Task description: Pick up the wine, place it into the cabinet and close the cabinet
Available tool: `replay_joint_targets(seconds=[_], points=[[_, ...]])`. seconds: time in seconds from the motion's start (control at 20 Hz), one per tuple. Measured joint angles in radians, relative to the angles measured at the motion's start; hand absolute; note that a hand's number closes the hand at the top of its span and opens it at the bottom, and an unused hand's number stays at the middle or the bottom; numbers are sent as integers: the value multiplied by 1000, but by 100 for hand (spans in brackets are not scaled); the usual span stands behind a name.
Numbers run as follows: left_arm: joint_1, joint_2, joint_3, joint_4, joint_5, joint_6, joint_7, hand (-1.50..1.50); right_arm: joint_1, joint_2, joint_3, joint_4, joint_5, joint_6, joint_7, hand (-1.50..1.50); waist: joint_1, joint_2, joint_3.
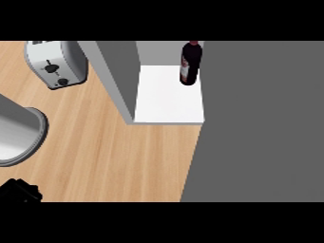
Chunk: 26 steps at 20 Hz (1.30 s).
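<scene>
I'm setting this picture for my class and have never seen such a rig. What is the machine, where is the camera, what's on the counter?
The camera sits in a humanoid robot's head, looking steeply down at a wooden counter. The black shape at lower left is its left hand, only partly visible; the right hand is out of view. A wine bottle stands upright inside an open cabinet, on its white floor; nothing holds it. A silver toaster sits at upper left. The large dark grey panel on the right is probably the cabinet's door.
</scene>
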Motion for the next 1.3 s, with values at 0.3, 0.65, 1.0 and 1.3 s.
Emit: replay_joint_targets(seconds=[0.3,0.65,1.0,1.3], points=[[60,58,81,15,54,-92,-23,150,-74,90,143,0,99,-57,71,150,-2,-10,-2],[112,112,152,44,101,-188,-37,150,-174,139,308,-27,325,-162,127,150,-3,-14,-4],[140,139,197,56,133,-260,-49,150,-252,91,357,-32,417,-265,111,150,16,-11,-5],[156,155,216,66,144,-305,-56,150,-286,63,374,-29,425,-289,93,150,39,-6,-7]])
